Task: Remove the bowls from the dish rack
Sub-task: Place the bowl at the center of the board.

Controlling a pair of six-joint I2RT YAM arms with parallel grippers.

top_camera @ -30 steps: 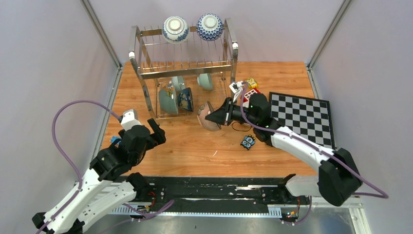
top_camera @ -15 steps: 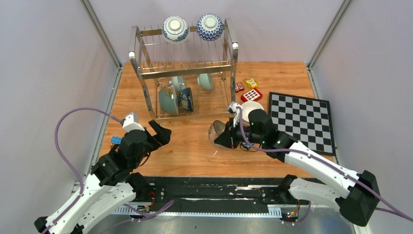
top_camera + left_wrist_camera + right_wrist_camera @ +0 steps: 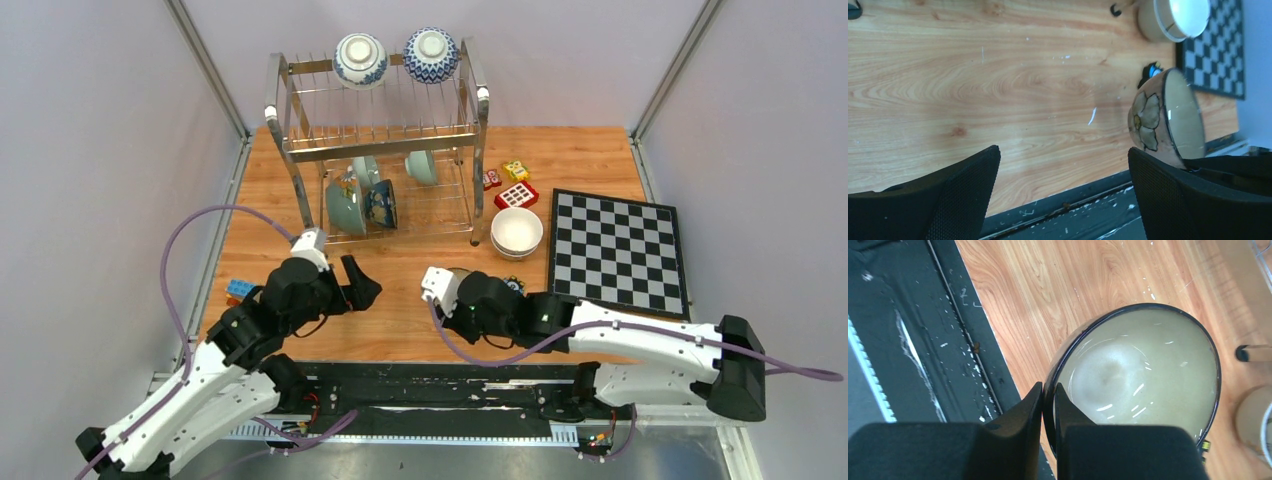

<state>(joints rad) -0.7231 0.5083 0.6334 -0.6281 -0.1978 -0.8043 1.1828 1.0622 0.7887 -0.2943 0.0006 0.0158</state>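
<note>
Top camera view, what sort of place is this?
Probably a robot test cell, not a kitchen: blank walls around a wooden table, a dish rack near a chessboard.

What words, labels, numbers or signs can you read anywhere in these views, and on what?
None can be read.
Small red toy block with white squares: grid pattern, no characters.
Small yellow toy block: print too small to read.
Black-and-white chessboard: no edge markings visible.
Brown flower-painted ceramic bowl: painted flowers only, no writing.
</note>
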